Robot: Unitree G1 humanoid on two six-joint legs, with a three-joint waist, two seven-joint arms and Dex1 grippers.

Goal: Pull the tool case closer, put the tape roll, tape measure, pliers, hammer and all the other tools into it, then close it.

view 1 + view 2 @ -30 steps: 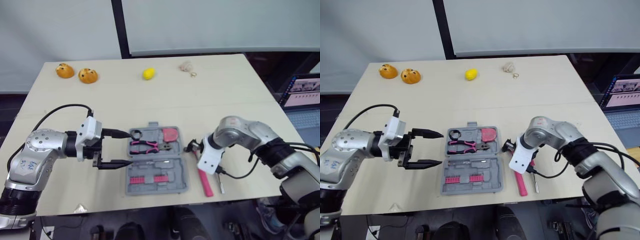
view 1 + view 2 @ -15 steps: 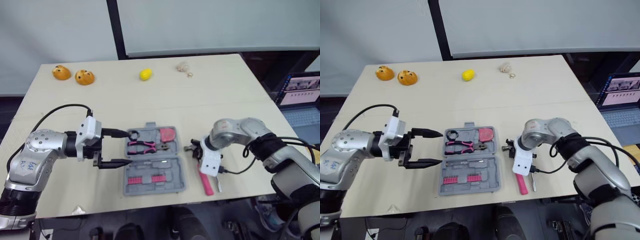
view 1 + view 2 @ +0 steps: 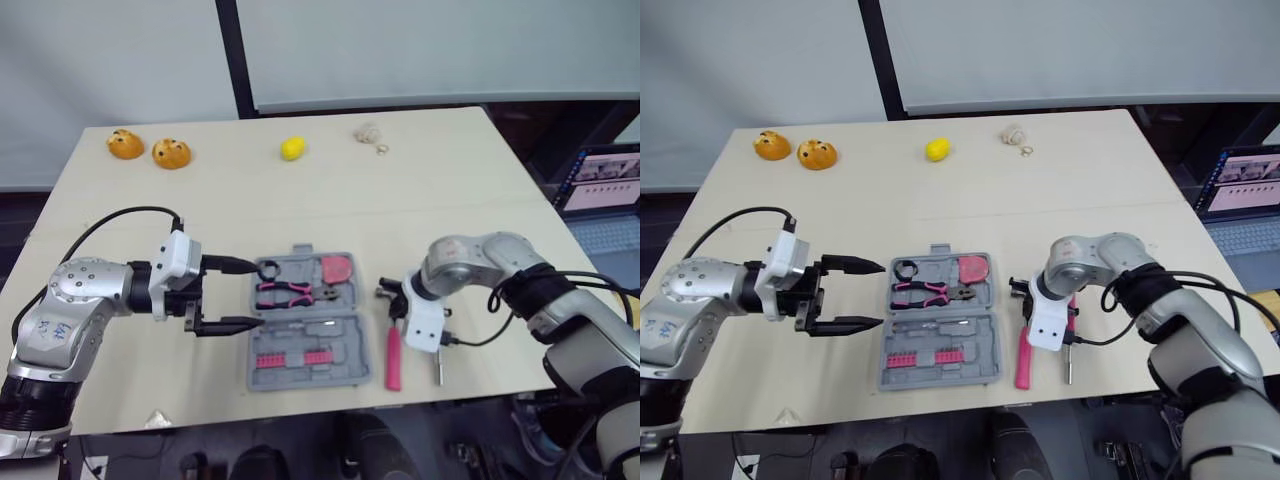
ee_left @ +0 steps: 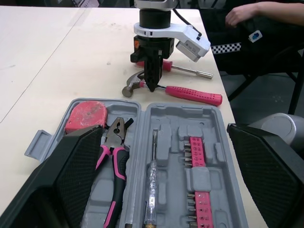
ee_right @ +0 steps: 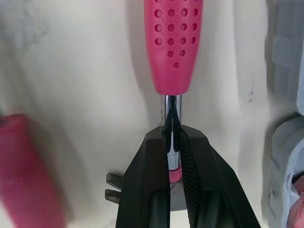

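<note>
The right claw [image 5: 172,135] is clenched on the bare steel shaft of the pink-handled hammer [image 3: 392,355], just behind its head. The hammer's dotted pink grip points toward the counter's near edge, just right of the case. On the hammer's other side, away from the case, lies a pink-handled screwdriver [image 4: 187,70] with a steel shaft, close by the right wrist.

The left claw [image 3: 880,295] is released and holds nothing, its two black fingers spread wide at the left edge of the open grey plastic tool case [image 3: 365,375]. Inside the case sit a red tape measure [image 3: 342,268], pink-handled pliers [image 3: 287,292], a slim tester screwdriver [image 4: 152,190] and rows of pink bits [image 3: 297,357].

The case rests on the pale wooden counter [image 3: 300,210], near its front edge. Along the far edge lie two orange round things [image 3: 170,153] and a small yellow one [image 3: 292,149].
</note>
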